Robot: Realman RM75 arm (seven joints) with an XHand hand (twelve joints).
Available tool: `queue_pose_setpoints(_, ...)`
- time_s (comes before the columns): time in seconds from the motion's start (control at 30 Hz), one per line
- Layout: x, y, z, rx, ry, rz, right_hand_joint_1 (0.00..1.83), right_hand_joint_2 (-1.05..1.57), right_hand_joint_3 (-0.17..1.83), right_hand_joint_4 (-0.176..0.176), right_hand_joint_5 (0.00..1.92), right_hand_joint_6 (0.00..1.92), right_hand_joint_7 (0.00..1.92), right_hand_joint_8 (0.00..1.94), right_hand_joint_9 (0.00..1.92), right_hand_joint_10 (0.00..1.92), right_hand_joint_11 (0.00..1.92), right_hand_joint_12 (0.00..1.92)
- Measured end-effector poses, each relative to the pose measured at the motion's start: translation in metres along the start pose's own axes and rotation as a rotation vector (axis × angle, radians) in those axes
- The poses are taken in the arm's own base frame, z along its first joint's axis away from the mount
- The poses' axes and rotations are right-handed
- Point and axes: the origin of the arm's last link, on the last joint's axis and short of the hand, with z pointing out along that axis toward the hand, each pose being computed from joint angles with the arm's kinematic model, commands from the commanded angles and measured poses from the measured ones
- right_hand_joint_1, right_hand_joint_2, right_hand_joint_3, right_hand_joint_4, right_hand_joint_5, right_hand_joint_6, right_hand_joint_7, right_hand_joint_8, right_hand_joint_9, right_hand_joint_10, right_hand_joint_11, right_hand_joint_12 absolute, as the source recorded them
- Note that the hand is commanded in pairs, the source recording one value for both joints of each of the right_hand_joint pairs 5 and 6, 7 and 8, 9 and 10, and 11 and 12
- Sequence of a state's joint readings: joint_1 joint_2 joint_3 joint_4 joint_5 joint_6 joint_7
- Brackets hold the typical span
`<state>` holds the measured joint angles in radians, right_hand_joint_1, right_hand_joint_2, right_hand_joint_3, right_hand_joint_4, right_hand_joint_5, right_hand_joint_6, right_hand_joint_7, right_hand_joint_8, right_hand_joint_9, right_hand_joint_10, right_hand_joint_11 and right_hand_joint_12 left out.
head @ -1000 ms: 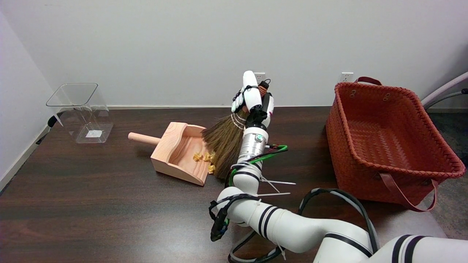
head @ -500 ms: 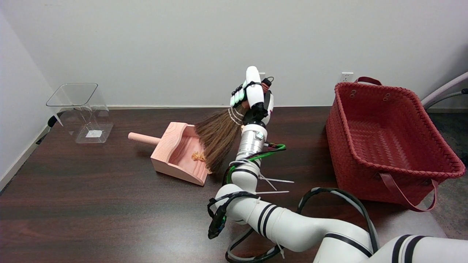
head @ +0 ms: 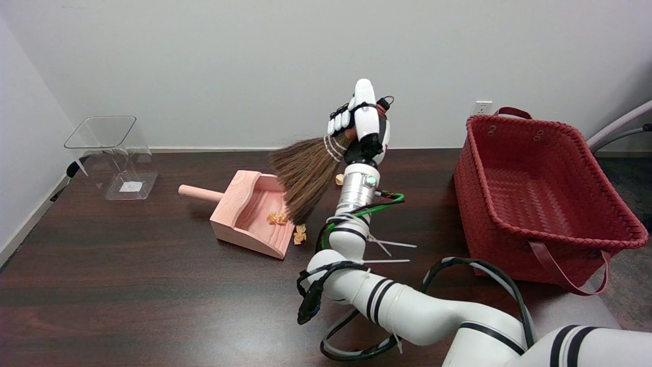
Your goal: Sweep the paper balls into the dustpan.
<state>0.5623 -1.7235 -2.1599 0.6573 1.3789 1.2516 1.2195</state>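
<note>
My right hand (head: pixel 362 127) grips the handle of a small straw broom (head: pixel 301 176), whose bristles hang down and left over the open mouth of the pale wooden dustpan (head: pixel 244 216). One orange paper ball (head: pixel 277 218) lies inside the dustpan near its lip. A second paper ball (head: pixel 299 234) sits on the table just outside the lip, below the bristle tips. A third paper ball (head: pixel 340 179) lies on the table beside my wrist, behind the broom. The dustpan's round handle (head: pixel 199 193) points left.
A large red woven basket (head: pixel 540 188) stands at the right end of the table. A clear plastic bin (head: pixel 114 155) sits at the back left corner. Cables and zip ties hang from my forearm (head: pixel 377 244) over the dark table.
The broom has lifted and swung right with my hand. A ball beside my wrist is now uncovered, and one ball lies just outside the dustpan lip.
</note>
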Motion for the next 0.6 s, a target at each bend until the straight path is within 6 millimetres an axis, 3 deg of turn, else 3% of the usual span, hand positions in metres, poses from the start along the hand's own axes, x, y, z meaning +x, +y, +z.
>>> queue_pose_setpoints(0.6,0.022,-0.031,0.048,0.088,-0.126,-0.258,0.61,1.57,-0.13,0.0,1.92,1.92,1.92,1.92,1.92,1.92,1.92,1.92)
